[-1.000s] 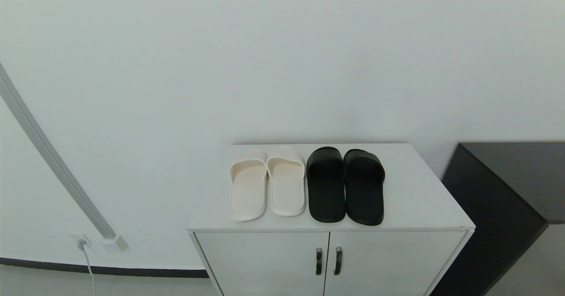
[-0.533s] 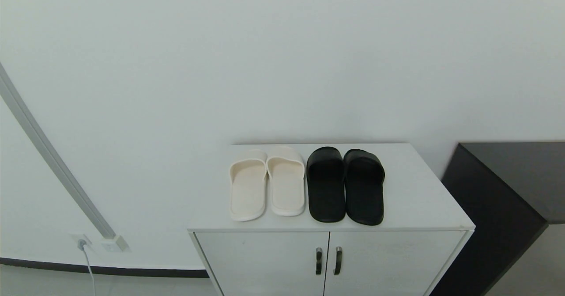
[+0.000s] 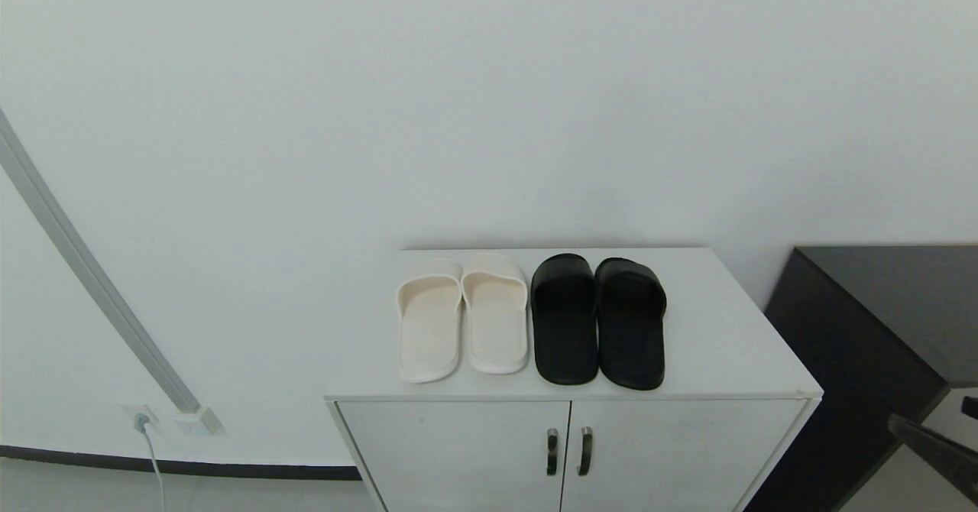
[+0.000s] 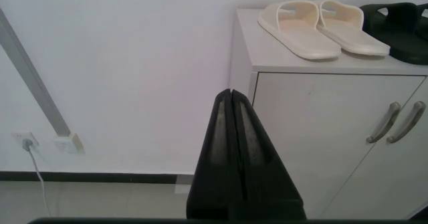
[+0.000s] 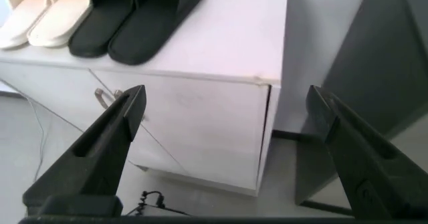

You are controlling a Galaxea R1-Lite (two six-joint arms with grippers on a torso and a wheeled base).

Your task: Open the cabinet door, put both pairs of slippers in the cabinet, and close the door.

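One wall socket [image 3: 130,409] low at the far left, a grey plug [image 3: 142,422] in it, just under the foot of a slanting cable duct [image 3: 84,267]. Next along, pressed together with no gap and nothing between the fingers: left gripper [image 4: 231,93], out in front of the wall and pointed toward the left front edge of the cabinet [image 3: 726,344]. On the white cabinet top, in one row with toes toward the wall: cream slippers [image 3: 462,317] on the left, black slippers [image 3: 598,321] just beside them on the right, the two pairs touching or very nearly so. Below, both cabinet doors [image 3: 458,451] shut, with two dark handles [image 3: 584,451] side by side at the centre seam. Right of the cabinet, with a gap between, a dark piece of furniture [image 3: 886,306]. At the far right, spread wide and holding nothing: right gripper [image 5: 225,102], aimed toward the cabinet's right front corner. New against half a second back: a dark finger [image 3: 932,445] of that gripper in the lower right corner of the head view, not there before. Otherwise no difference: slippers, doors and handles in the same spots.
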